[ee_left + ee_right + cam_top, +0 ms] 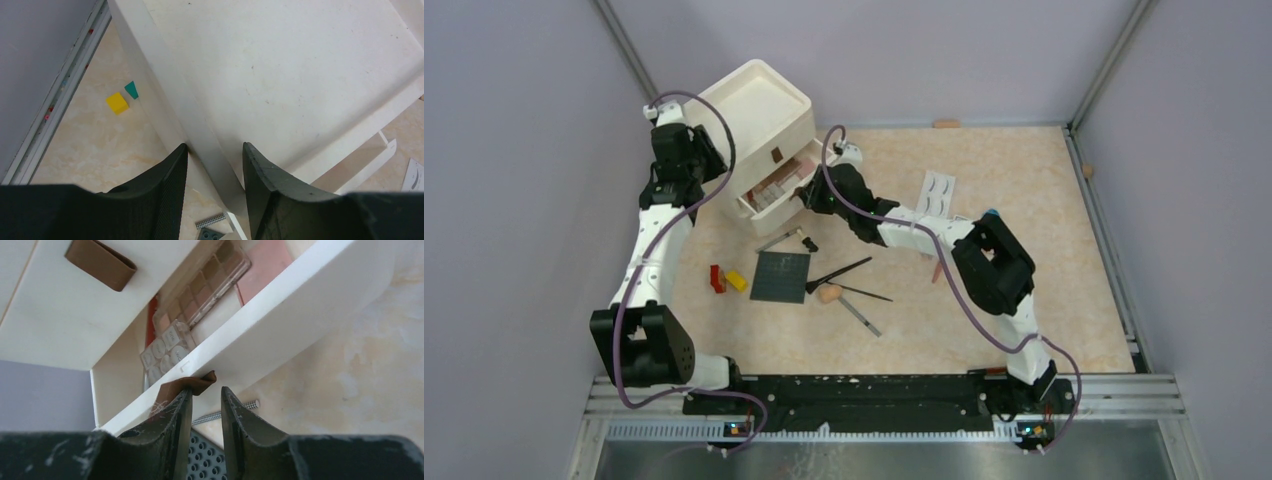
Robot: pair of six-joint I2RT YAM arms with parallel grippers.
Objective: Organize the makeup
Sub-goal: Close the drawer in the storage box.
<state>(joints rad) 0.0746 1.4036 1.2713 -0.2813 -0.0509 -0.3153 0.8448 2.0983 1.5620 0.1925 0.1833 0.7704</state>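
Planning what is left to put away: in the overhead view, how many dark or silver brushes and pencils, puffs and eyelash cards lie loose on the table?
Brushes and pencils: 4
Puff: 1
Eyelash card: 1
Total: 6

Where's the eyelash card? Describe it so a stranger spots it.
Start at the white drawer unit, back left. Right of its open drawer lies the eyelash card: flat, white, printed with dark lashes, unlike the thin dark brushes nearby.
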